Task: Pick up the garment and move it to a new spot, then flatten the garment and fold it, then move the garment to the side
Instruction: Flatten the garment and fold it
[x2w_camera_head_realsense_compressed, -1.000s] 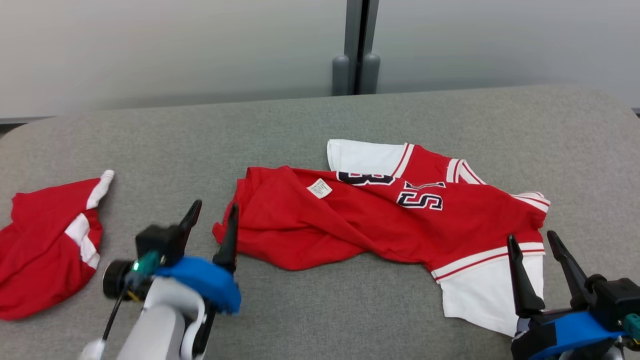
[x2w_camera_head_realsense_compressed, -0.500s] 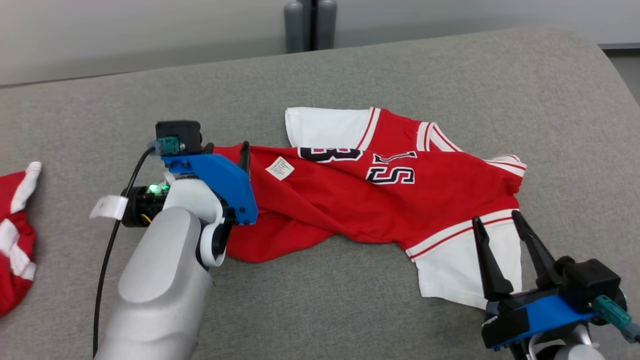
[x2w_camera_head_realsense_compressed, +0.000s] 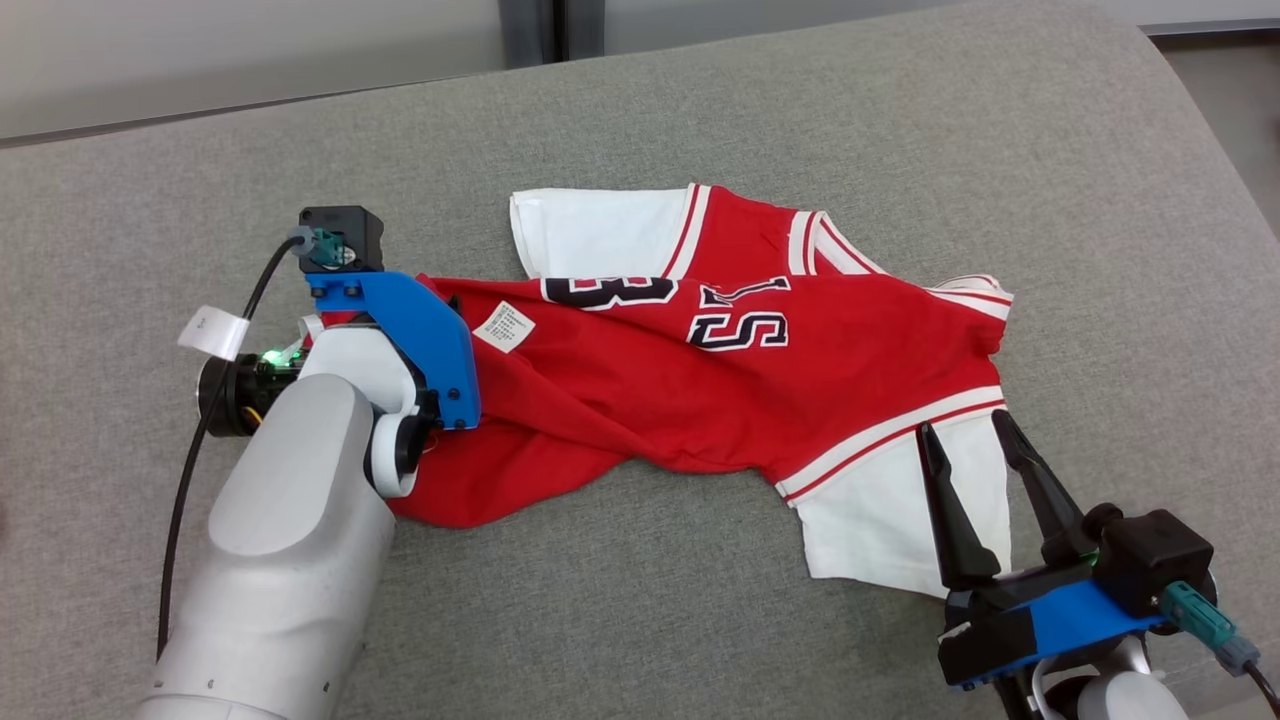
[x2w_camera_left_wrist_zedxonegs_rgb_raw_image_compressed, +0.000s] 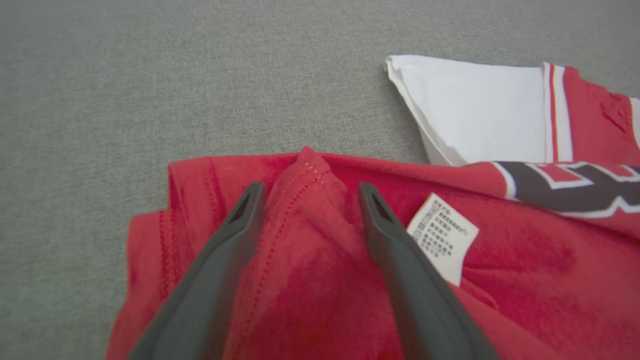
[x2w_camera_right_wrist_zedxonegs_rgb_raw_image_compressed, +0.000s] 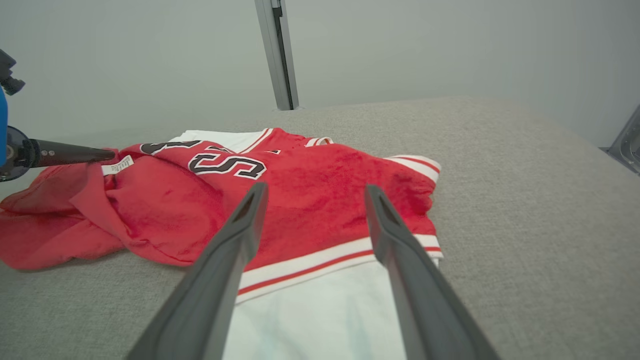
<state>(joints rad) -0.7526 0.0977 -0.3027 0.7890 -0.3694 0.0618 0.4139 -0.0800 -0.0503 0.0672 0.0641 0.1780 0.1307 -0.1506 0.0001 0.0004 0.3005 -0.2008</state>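
The garment (x2w_camera_head_realsense_compressed: 720, 390) is a red and white jersey with dark lettering, lying crumpled on the grey padded table (x2w_camera_head_realsense_compressed: 700, 110). My left gripper (x2w_camera_left_wrist_zedxonegs_rgb_raw_image_compressed: 307, 187) is open and tipped down onto the garment's left edge. Its fingers stand on either side of a raised fold of red hem (x2w_camera_left_wrist_zedxonegs_rgb_raw_image_compressed: 305, 165), and a white label (x2w_camera_left_wrist_zedxonegs_rgb_raw_image_compressed: 442, 235) lies just right of them. In the head view the blue wrist mount (x2w_camera_head_realsense_compressed: 420, 330) covers those fingers. My right gripper (x2w_camera_head_realsense_compressed: 962, 422) is open above the white sleeve (x2w_camera_head_realsense_compressed: 880, 520) at the near right, with nothing between its fingers (x2w_camera_right_wrist_zedxonegs_rgb_raw_image_compressed: 316, 186).
The table's rounded right edge (x2w_camera_head_realsense_compressed: 1200, 150) drops to the floor (x2w_camera_head_realsense_compressed: 1230, 60). A pale wall with a grey post (x2w_camera_right_wrist_zedxonegs_rgb_raw_image_compressed: 277, 55) stands behind the table. Bare grey surface lies left of the garment (x2w_camera_head_realsense_compressed: 100, 250) and in front of it (x2w_camera_head_realsense_compressed: 620, 600).
The head camera has tilted down and swung right. My left gripper moved forward from beside the garment's left edge onto its hem. The right gripper stayed over the white sleeve; both stayed open.
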